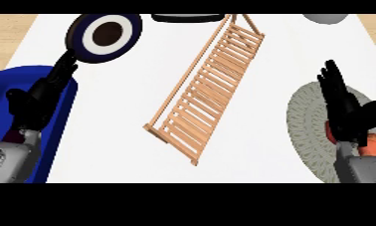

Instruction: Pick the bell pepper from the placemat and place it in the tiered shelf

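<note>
The round grey placemat (307, 135) lies at the right edge of the counter. On it, only slivers of the red bell pepper (331, 131) show, beside my right wrist. My right hand (343, 106) is over the pepper and hides most of it; its fingers point straight up and away, open, not curled round it. The wooden slatted tiered shelf (209, 90) stretches diagonally across the counter's middle, to the left of the placemat. My left hand (40, 95) rests open at the left edge, fingers up.
A large blue dish (62, 115) sits under my left forearm. A dark plate with a white ring and brown centre (106, 33) lies at the back left. A black object (187, 17) and a grey one (327, 17) are at the far edge.
</note>
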You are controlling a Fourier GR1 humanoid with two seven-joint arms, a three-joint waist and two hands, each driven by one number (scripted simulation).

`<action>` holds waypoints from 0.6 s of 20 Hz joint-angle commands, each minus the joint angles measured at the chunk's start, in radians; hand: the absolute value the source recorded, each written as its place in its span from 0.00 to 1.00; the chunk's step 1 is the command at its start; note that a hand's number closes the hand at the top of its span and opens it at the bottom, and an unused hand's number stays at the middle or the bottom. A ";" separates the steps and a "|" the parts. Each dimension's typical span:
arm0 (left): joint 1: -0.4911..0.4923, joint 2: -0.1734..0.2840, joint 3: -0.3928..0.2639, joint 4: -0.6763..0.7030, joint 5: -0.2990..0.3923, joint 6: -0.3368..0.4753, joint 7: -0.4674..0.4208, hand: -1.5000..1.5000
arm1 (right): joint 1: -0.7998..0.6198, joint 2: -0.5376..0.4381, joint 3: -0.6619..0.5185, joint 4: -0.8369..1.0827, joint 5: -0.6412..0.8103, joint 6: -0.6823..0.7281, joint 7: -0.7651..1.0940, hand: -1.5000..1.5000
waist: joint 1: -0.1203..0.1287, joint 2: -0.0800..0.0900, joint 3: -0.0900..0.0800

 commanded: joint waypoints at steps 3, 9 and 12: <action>0.001 -0.049 0.049 -0.060 0.005 0.090 0.053 0.50 | -0.044 -0.095 0.017 -0.041 -0.004 0.168 -0.029 1.00 | -0.001 -0.023 -0.020; 0.086 -0.184 0.017 -0.191 -0.014 0.236 0.060 0.50 | -0.068 -0.156 -0.173 0.061 -0.136 0.240 -0.110 0.00 | 0.002 -0.021 -0.019; 0.063 -0.162 0.051 -0.206 0.000 0.233 0.125 0.50 | -0.019 -0.229 -0.211 0.028 -0.217 0.439 -0.197 0.00 | -0.011 -0.021 -0.020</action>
